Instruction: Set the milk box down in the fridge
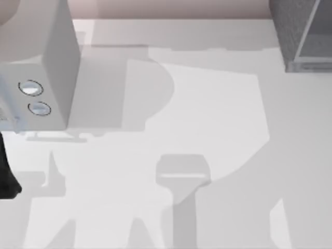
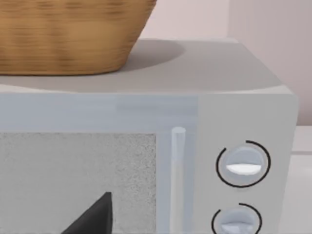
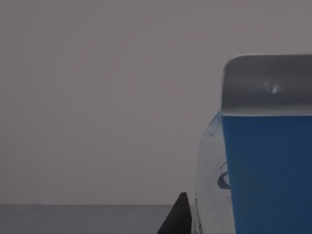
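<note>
While the milk box [image 3: 268, 165] is seen close in the right wrist view, its blue face, white side with blue lettering and grey folded top are shown against a plain grey wall. A dark fingertip [image 3: 178, 217] of the right gripper is seen just beside it; whether the box is pinched cannot be told. In the top view, the fridge [image 1: 303, 33] is placed at two o'clock and the microwave [image 1: 49, 67] at ten o'clock. A woven basket [image 2: 68, 34] is rested on the microwave. The state of the left gripper's fingers cannot be told.
</note>
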